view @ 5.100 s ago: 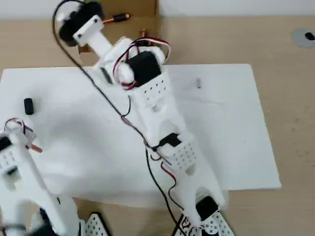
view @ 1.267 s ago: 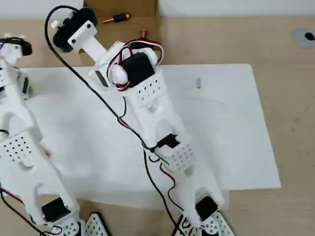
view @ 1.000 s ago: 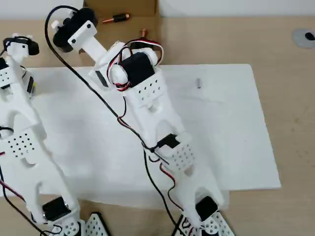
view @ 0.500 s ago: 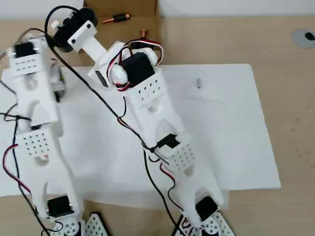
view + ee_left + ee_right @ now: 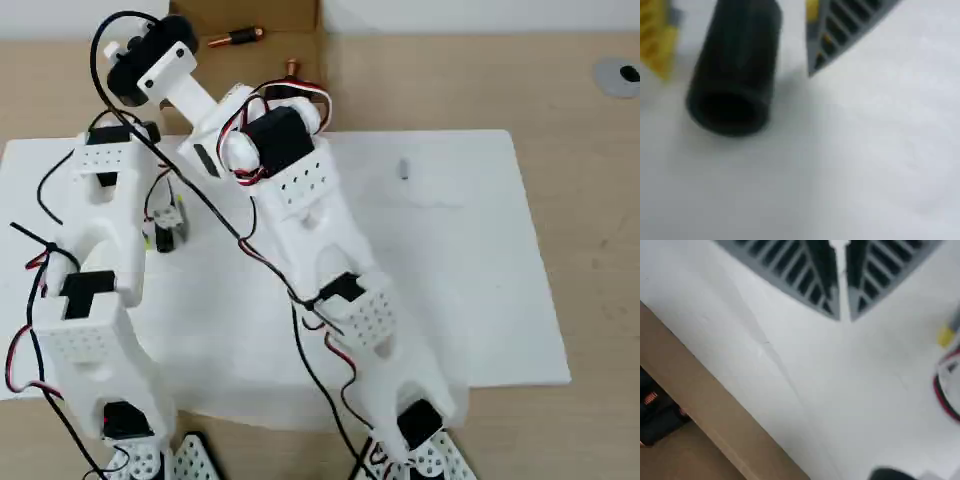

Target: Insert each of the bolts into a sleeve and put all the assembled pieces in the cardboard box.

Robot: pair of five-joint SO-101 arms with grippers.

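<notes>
White sheet (image 5: 450,280) on tan table (image 5: 585,200), cardboard box (image 5: 290,18) at far edge

The sleeve (image 5: 732,70) is black, the paper (image 5: 450,280) white, and the cardboard box (image 5: 285,18) plain brown.

The desk (image 5: 590,200) is lit brightly and evenly from above. The white sheet (image 5: 450,280) is nearly washed out, and only faint, soft-edged shadows are cast on it beside the arms. In the left wrist view a pale grey shadow is thrown beneath the black sleeve (image 5: 735,70), whose bore is left dark. In the right wrist view the inside of the cardboard box (image 5: 705,410) is seen in deep shade.
</notes>
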